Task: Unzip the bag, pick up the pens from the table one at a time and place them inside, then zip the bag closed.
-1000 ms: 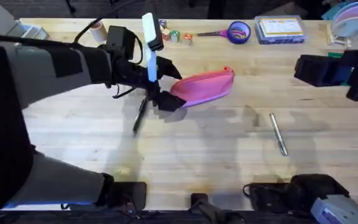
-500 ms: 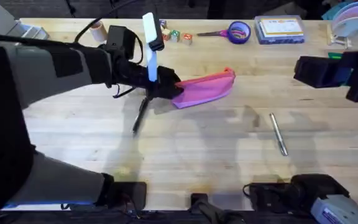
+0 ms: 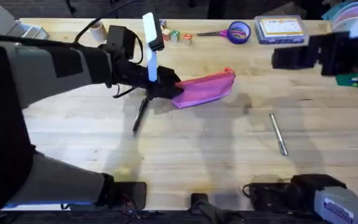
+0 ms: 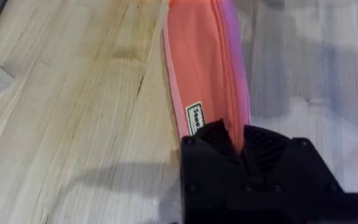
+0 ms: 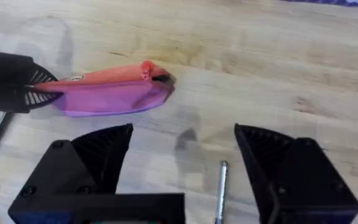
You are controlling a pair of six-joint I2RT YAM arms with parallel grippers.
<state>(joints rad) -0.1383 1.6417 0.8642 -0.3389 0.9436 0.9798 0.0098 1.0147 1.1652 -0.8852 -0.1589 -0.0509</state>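
Overhead: the left arm stretches across the worktop [image 3: 185, 155], its left gripper [image 3: 166, 89] clamped on the near-left end of the bag [image 3: 207, 87]. Left wrist: fingers [image 4: 213, 140] pinch the pouch fabric. Right wrist: the right gripper [image 5: 182, 165] hovers, jaws spread wide, well behind the silver pen [image 5: 220, 193].

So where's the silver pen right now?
The silver pen lies loose on the table, right of centre in the overhead view, off to the right of the pink bag and nearer the arms' bases.
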